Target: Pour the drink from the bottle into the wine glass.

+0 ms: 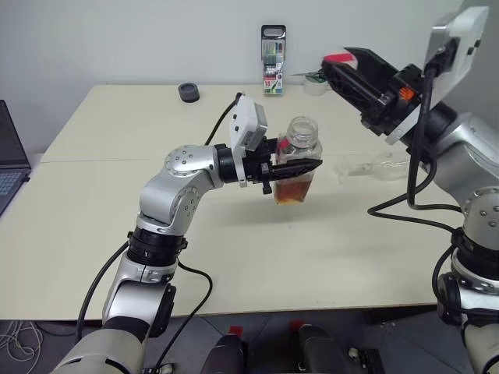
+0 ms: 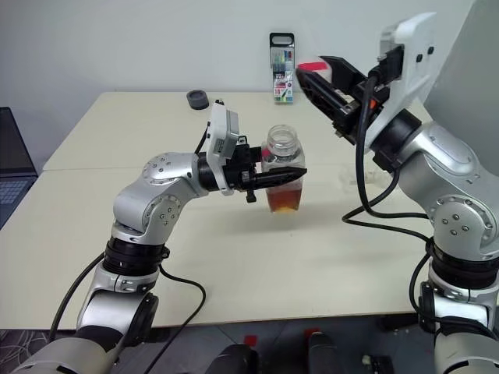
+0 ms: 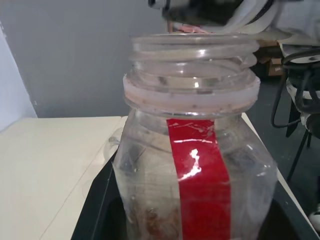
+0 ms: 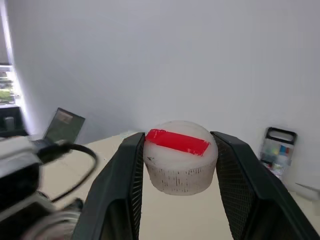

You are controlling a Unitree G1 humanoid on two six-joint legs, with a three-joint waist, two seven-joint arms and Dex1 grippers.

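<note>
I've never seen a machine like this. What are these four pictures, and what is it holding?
It is a two-armed robot. Two pictures look down from cameras in its head; the other two come from a camera on each wrist. Its left gripper is shut on an open bottle with amber drink at the bottom. Its right gripper holds the bottle's cap, lifted away. On the pale table a wine glass lies on its side; a marker pack and a small dark round object sit at the far edge.
</note>
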